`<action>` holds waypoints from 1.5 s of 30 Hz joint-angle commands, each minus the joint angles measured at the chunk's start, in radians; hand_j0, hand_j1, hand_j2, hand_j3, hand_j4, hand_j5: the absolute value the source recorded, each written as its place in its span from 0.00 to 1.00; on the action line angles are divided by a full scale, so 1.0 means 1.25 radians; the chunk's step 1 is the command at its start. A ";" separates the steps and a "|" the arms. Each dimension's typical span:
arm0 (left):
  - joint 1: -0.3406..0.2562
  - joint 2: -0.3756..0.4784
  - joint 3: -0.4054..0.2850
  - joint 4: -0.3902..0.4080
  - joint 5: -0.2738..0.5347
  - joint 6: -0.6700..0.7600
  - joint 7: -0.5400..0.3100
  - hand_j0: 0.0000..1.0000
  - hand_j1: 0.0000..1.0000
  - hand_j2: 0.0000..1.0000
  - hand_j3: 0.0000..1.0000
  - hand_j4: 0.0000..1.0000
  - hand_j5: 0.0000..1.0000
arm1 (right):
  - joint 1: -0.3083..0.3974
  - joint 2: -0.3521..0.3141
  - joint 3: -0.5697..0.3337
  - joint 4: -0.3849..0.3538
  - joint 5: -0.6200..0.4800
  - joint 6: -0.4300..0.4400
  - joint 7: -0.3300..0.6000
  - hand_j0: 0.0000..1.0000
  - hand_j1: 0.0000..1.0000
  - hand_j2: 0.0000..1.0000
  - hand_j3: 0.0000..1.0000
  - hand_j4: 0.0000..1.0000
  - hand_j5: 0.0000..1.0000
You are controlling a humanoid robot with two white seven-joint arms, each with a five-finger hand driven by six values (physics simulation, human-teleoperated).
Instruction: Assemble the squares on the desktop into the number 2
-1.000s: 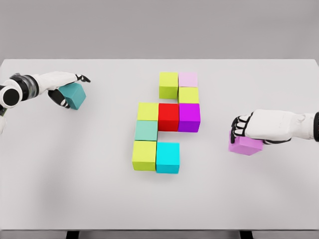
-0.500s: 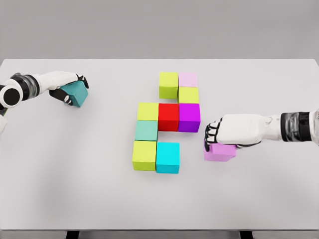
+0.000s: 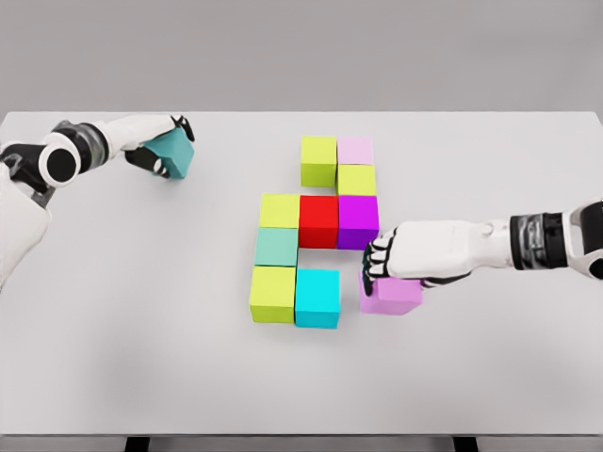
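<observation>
Across the middle of the white table [image 3: 490, 377] sits a cluster of coloured cubes. At the top of the cluster a yellow-green cube [image 3: 318, 160] stands beside a pale pink cube [image 3: 356, 150], with a second yellow-green cube [image 3: 357, 179] just below the pink one. Under these runs a row of three: a yellow-green cube at the left end [image 3: 280, 210], a red cube [image 3: 318, 220] and a purple cube [image 3: 358, 221], all touching. Below the row's left end comes a mint cube [image 3: 276, 247], then another yellow-green cube [image 3: 272, 294], with a cyan cube [image 3: 317, 298] touching its right side.

At the right of the frame, the right hand [image 3: 419, 252] reaches in, fingers curled down over a violet cube [image 3: 390, 295] and grasping it from above. That cube rests on the table just right of the cyan cube, a narrow gap between them, below the purple one.

Toward the upper left of the frame, the left hand [image 3: 151, 143] clasps a teal cube [image 3: 174, 153], tilted, well apart from the cluster. Whether it touches the table cannot be told.
</observation>
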 commanded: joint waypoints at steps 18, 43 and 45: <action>0.002 -0.132 -0.040 -0.116 -0.006 0.378 0.001 0.33 0.33 0.33 0.33 0.33 0.33 | -0.002 0.017 0.012 -0.001 -0.037 0.002 0.000 0.55 0.55 0.55 0.55 0.55 0.55; -0.081 -0.225 -0.199 -0.096 -0.072 0.486 0.001 0.34 0.34 0.34 0.34 0.34 0.34 | -0.006 -0.173 -0.042 0.000 -0.082 0.002 0.000 1.00 1.00 1.00 1.00 1.00 1.00; -0.085 -0.232 -0.199 -0.072 -0.072 0.486 0.001 0.34 0.34 0.34 0.34 0.34 0.34 | -0.005 -0.204 -0.040 0.000 -0.079 0.002 0.000 1.00 1.00 1.00 1.00 1.00 1.00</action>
